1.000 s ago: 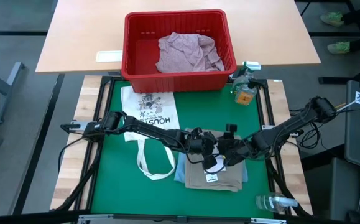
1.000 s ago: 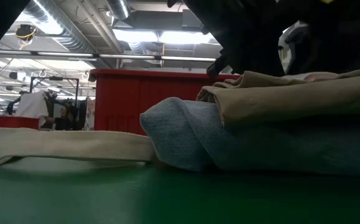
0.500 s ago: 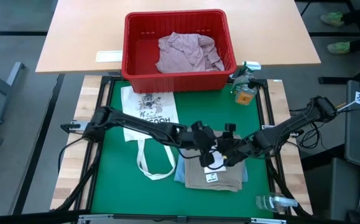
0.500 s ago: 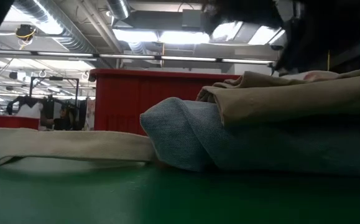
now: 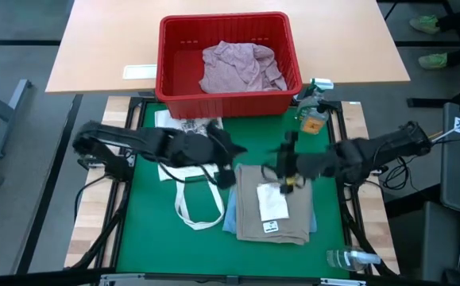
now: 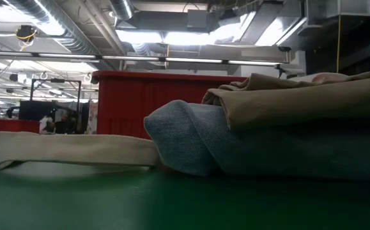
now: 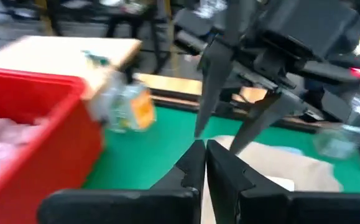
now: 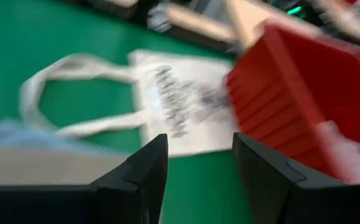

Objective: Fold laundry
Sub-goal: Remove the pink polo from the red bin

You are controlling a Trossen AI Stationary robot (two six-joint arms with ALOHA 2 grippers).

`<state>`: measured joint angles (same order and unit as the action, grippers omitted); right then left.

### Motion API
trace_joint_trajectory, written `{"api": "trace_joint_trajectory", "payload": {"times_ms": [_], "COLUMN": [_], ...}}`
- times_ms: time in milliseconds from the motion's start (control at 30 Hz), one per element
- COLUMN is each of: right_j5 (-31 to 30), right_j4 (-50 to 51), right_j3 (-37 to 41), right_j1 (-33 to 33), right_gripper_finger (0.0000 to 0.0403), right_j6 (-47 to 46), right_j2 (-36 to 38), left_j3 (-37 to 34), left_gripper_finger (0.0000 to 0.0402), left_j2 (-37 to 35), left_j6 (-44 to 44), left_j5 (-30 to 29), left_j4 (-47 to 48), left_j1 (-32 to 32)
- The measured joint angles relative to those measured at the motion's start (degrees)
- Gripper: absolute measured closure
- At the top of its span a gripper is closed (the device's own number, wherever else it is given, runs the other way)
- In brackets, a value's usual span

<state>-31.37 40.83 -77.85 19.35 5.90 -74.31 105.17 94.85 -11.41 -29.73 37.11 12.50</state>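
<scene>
2 garments are lying folded in a stack on the green mat point(image 5: 134, 238): the tan cloth piece point(image 5: 273, 214) is sitting on top, a white label showing on it, and the blue denim point(image 5: 230, 216) is peeking out beneath it along one edge. From table height the tan fold point(image 6: 300, 96) is resting squarely on the rounded roll of denim point(image 6: 191, 137). That much of the job looks done.

The pale pink shirt point(image 5: 241, 67) is lying crumpled in the red basket point(image 5: 174, 56) on the wooden table beyond the mat — 1 garment not yet folded, as far as I can judge. A printed tote bag point(image 5: 190, 143) is lying flat beside the stack, its handles looping toward the near edge; whether it counts as laundry I cannot tell.

Neither arm is holding anything. The left gripper point(image 5: 231, 151) is hovering above the tote bag with its fingers point(image 7: 195, 165) pressed together on nothing. The right gripper point(image 5: 281, 165) is hanging just above the far edge of the stack, its fingers point(image 8: 145, 168) partly open and empty.

A spray bottle point(image 5: 313, 111) with an orange label is standing near the basket's corner, and another clear bottle point(image 5: 349, 258) is lying at the mat's near corner.
</scene>
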Motion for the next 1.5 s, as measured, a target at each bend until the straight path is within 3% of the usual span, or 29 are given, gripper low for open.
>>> {"api": "trace_joint_trajectory", "payload": {"times_ms": [200,500,800,1100,1500], "right_j5": [3.0,7.6,25.1,26.6,25.8], "right_j4": [-10.5,-28.1,-43.1,-53.1,-59.5], "right_j3": [-3.8,-3.9,-3.9,-3.9,-5.1], "right_j1": [-13.1,-37.8,-56.5,-63.4,-64.7], "right_gripper_finger": [0.0221,0.0221,0.0221,0.0221,0.0221], "right_j6": [8.5,6.8,-2.8,-8.6,-8.9], "right_j2": [0.0,-3.1,-15.8,-30.5,-40.7], "left_j3": [-1.5,-7.4,-16.0,-21.5,-22.7], "left_gripper_finger": [0.039,0.039,0.039,0.039,0.039], "left_j2": [-5.4,-6.1,-6.1,-6.1,-6.1], "left_j6": [-1.5,-4.8,-5.0,-5.1,-5.0], "left_j5": [-8.3,-8.8,-8.9,-8.5,-8.5], "left_j4": [9.5,14.4,7.8,-0.2,-4.4], "left_j1": [0.5,0.3,-0.2,-0.2,-0.2]}}
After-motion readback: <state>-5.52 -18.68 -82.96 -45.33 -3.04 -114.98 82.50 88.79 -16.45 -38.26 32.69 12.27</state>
